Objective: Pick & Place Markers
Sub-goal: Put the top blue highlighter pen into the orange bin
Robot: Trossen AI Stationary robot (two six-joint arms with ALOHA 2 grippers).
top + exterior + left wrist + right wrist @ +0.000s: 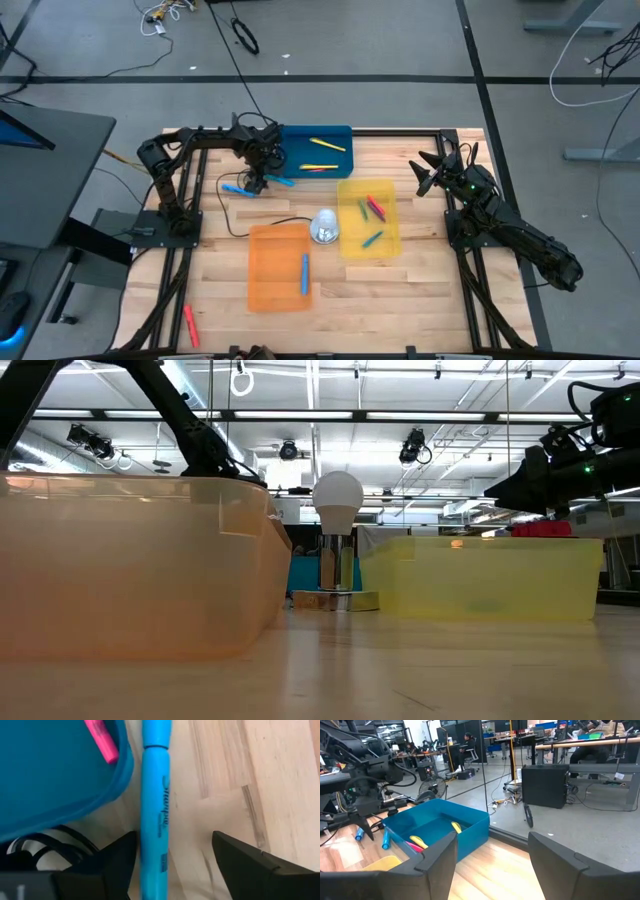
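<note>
tabletop: one red marker (189, 322) lying down near the table's front-left corner
left gripper (255, 183): low over the wood just beside the blue tray (340, 135) — fingers apart with a light blue marker (155, 820) flat on the table between them, not pinched
orange tray (265, 275): one blue marker (304, 272) inside
yellow tray (390, 245): a few markers (372, 210) — red, green, blue
right gripper (428, 175): up off the table at the right edge, fingers spread, holding nothing
</note>
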